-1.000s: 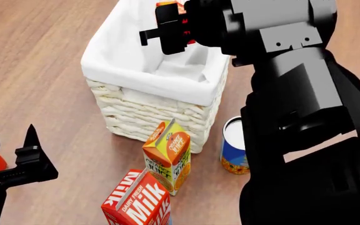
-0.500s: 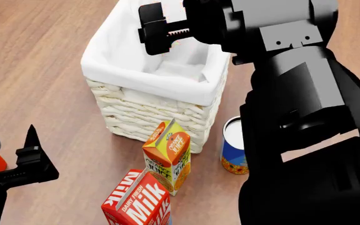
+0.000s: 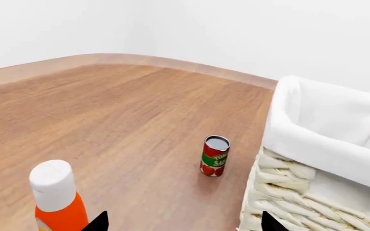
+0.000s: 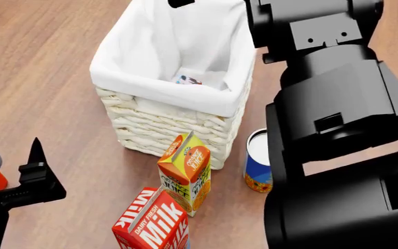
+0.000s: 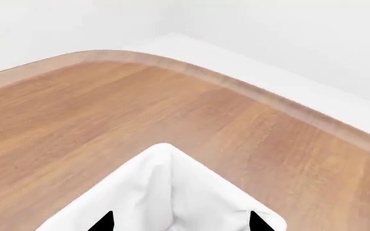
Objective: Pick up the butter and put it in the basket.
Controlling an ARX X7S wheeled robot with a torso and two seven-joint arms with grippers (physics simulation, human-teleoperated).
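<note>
**Butter lies in the basket, right jaws empty**

Butter (image 4: 188,80) shows only as a small sliver of printed surface low inside the basket (image 4: 164,91), against the white liner near its 6 o'clock wall in the head view. Most of the box is hidden by the folded cloth, so which face is up cannot be told. Judged from that, the placing step looks done.

As a thing to handle, the box should be light and stiff, a slim carton with flat faces and smooth printed skin that could slide under a weak pinch. The sensible hold would be across its two long narrow sides, near the middle, so it does not swing. Down in the soft liner it would be awkward to reach, since the cloth could bunch against the tips.

The right gripper (image 5: 177,222) sits above the basket's far corner; its two dark tips stand well apart with only white cloth between them, pinching nothing. The left gripper (image 3: 183,224) is low at 8 o'clock of the basket, tips likewise spread and empty, close to an orange bottle (image 3: 58,202).

On the table (image 4: 40,67), the juice carton (image 4: 185,168), milk carton (image 4: 152,224) and a blue can (image 4: 258,166) crowd the basket's 6 o'clock side; a tomato can (image 3: 215,155) stands just beside the basket.
</note>
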